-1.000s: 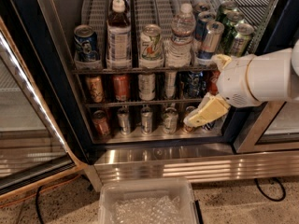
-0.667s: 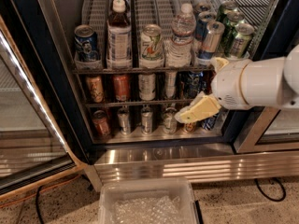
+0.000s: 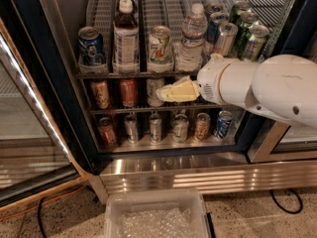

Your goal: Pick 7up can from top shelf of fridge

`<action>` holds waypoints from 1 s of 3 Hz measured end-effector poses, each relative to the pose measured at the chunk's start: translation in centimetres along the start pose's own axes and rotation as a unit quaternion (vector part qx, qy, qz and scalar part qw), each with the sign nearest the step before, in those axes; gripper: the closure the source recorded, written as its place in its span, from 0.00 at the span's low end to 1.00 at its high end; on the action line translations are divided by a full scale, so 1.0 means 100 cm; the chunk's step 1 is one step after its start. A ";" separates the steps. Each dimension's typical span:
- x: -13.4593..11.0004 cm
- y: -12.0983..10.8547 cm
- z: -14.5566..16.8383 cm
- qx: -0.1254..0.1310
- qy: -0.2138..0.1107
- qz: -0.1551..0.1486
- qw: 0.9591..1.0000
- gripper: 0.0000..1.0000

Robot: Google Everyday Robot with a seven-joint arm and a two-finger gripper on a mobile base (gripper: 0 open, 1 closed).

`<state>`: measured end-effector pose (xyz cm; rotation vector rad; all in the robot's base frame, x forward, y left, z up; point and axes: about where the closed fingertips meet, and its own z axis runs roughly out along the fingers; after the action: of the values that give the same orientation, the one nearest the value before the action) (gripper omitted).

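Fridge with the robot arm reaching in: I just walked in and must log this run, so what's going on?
The robot's white arm reaches into the open fridge. Its gripper hangs in front of the middle rack, just below and slightly right of the 7up can. The can stands untouched at the front of the top shelf, so nothing is picked yet.

Blue can [image 3: 91,46], brown bottle [image 3: 126,36], water bottle [image 3: 192,41]; clear bin [image 3: 148,196] on floor [image 3: 247,217], below end effector [image 3: 162,94].
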<state>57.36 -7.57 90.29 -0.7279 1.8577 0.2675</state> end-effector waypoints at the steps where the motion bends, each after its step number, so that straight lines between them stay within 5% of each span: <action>1: 0.000 0.000 0.000 0.000 0.000 0.000 1.000 0.00; 3: -0.015 0.044 0.032 0.003 -0.059 0.070 0.996 0.00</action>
<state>57.53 -1.94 89.64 -0.5656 1.7977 0.3884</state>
